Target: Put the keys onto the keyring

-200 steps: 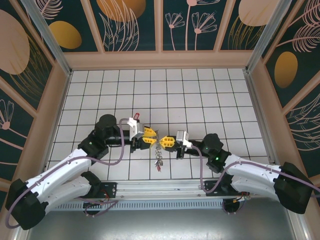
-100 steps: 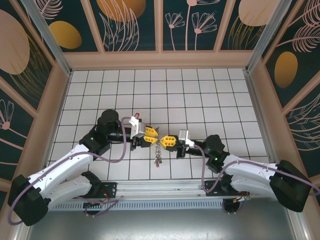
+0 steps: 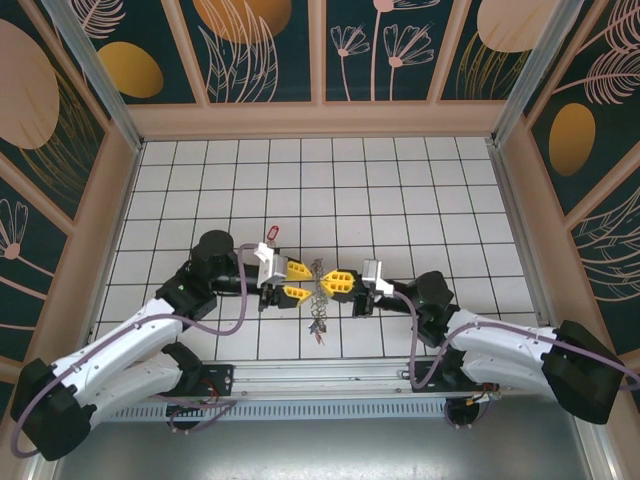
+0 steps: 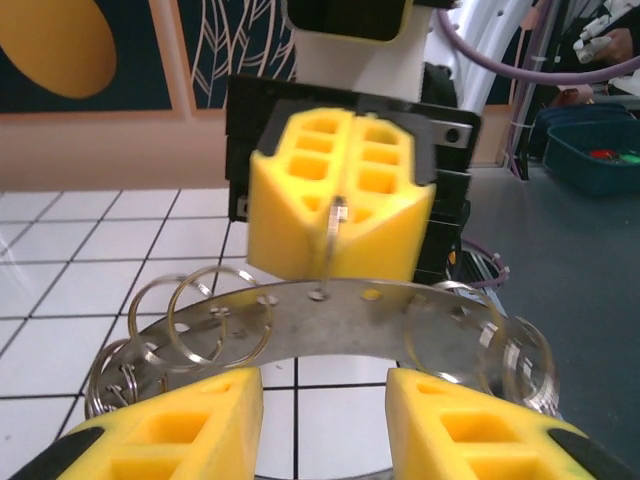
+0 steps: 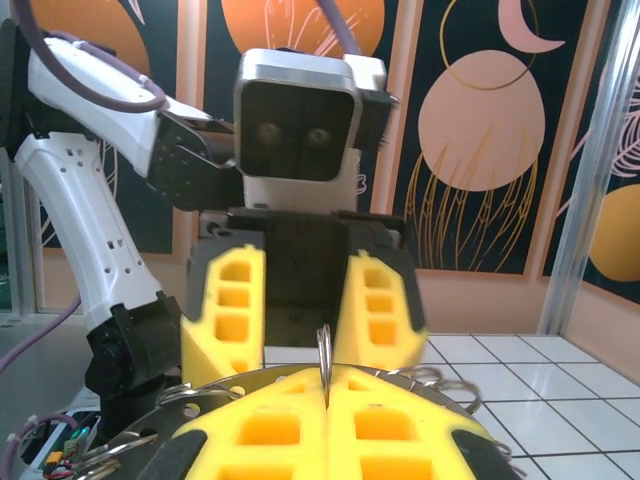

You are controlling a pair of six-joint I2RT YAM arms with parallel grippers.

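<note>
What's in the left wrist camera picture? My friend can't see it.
The right gripper, yellow jaws shut on a thin wire loop, faces the camera above a flat grey keyring. The left gripper sits below it, jaws open, and small silver rings are hooked along the keyring.

The keyring (image 4: 335, 318) was cut off at the left wrist view's bottom; the keys (image 3: 318, 327) were out of the frame.

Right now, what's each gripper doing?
Left gripper: open, gripping nothing.
Right gripper: closed on the keyring, pinching one of its small rings.
</note>
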